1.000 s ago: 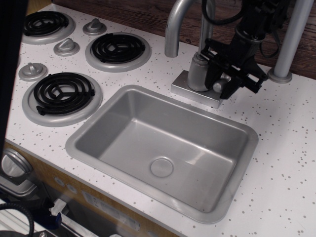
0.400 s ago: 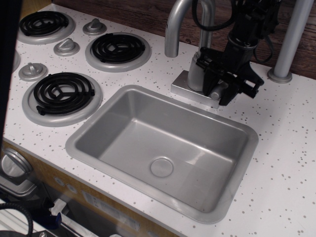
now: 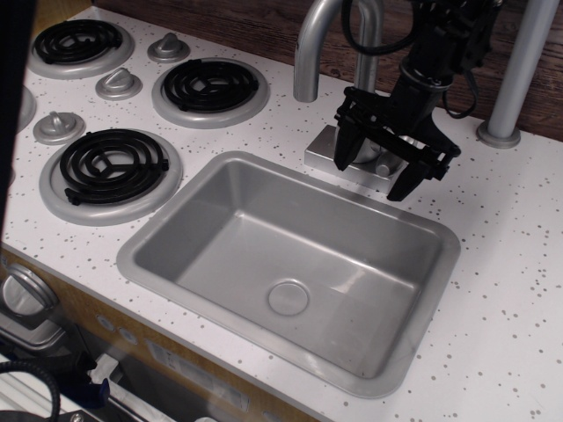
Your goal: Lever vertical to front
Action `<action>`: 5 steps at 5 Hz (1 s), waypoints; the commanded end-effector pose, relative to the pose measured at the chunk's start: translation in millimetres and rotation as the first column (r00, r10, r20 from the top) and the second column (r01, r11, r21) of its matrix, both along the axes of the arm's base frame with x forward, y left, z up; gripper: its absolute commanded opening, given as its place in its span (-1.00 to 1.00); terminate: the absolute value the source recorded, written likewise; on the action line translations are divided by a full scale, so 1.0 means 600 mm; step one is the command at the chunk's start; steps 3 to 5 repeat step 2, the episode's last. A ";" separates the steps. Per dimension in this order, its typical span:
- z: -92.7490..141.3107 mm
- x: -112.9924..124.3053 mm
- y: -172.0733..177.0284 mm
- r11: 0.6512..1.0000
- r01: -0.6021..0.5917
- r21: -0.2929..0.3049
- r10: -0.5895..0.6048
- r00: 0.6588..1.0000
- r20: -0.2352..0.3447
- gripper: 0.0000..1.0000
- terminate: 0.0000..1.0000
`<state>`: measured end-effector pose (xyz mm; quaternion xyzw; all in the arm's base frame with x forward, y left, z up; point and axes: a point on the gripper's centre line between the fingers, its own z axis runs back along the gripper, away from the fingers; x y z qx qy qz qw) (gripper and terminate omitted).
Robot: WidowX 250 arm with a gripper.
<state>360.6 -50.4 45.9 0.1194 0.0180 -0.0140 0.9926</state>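
The faucet body (image 3: 362, 145) stands on a square grey base plate (image 3: 322, 149) behind the sink. My black gripper (image 3: 373, 176) hangs over the front of the faucet body, its two fingers (image 3: 345, 145) spread wide to either side. A short silver end of the lever (image 3: 384, 164) shows between the fingers, pointing toward the sink; most of the lever is hidden by the gripper. The fingers do not appear closed on anything.
The curved gooseneck spout (image 3: 308, 53) rises at the left of the faucet. A thick grey pole (image 3: 519, 70) stands at the right rear. The grey sink (image 3: 290, 255) lies in front. Black coil burners (image 3: 110, 163) and silver knobs (image 3: 119, 83) are at the left.
The gripper has moved left and toward the sink, across the front of the faucet body. The silver lever end has come lower and forward and now points toward the sink.
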 end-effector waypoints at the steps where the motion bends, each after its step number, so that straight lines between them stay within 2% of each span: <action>1: 0.063 -0.009 -0.008 1.000 -0.029 -0.006 0.029 0.995 0.093 1.00 -1.00; 2: 0.061 -0.012 -0.008 0.999 -0.035 -0.010 0.036 0.994 0.105 1.00 1.00; 5: 0.061 -0.012 -0.008 0.999 -0.035 -0.010 0.036 0.994 0.105 1.00 1.00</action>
